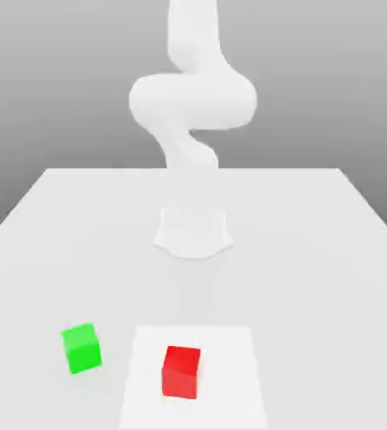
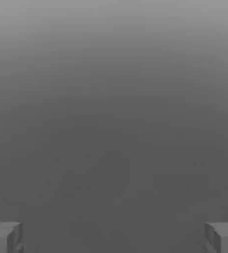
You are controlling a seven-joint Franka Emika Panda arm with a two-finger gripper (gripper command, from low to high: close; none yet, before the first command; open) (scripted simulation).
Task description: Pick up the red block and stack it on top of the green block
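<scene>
No readable text anywhere

Nothing written, printed or numbered can be made out on the red block [image 1: 181, 371], the green block [image 1: 81, 348], the table [image 1: 314, 243] or the arm [image 1: 192, 101].

The white Panda arm [image 1: 192, 101] rises from its round base [image 1: 193, 231] and curls toward twelve o'clock in the exterior view. In the hand view the gripper [image 2: 114, 237] is spread wide, its grey fingertips [image 2: 4, 236] far apart with nothing between them.
</scene>
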